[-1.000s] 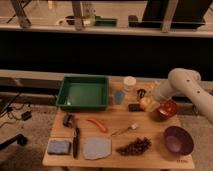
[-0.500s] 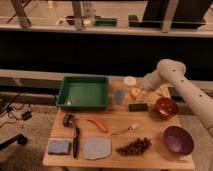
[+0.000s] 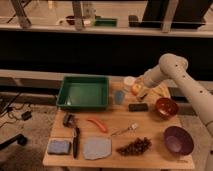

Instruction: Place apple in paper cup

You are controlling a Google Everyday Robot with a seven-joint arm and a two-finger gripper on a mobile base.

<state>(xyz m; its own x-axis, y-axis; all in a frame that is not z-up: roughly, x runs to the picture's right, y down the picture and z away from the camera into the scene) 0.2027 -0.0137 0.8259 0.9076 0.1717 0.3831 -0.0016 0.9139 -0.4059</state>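
Table (image 3: 156, 126): light wood, items in three rough rows.

Near row, left to right: blue sponge (image 3: 59, 146), black brush (image 3: 75, 141) lying near-to-far just right of it, grey cloth (image 3: 96, 148), dark grape bunch (image 3: 134, 146), purple bowl (image 3: 178, 140) at the near right corner.

Middle row: small black object (image 3: 67, 119) on the left, type unclear. Orange carrot-like thing (image 3: 97, 124) lies at a slant near the centre. Metal utensil (image 3: 128, 130) is to its right, then a flat black block (image 3: 138, 107) and a reddish-brown bowl (image 3: 166, 107) further right.

Far row: green tray (image 3: 84, 92) on the left, nothing visible inside. Blue-grey cup (image 3: 119, 97) stands just right of the tray. Paper cup (image 3: 129, 81) stands upright just beyond it, at the far edge.

Arm (image 3: 170, 65), white, enters from the right and angles down to the left. Gripper (image 3: 137, 90) is at the far centre of the table, just right of the two cups. Jaws are clamped on the apple (image 3: 135, 88). Apple sits at the near right side of the paper cup, close against its rim and not inside it; actual contact cannot be told. A pale yellow item (image 3: 159, 92) lies under the arm, type unclear.

Beyond the table: dark wall with a rail above.
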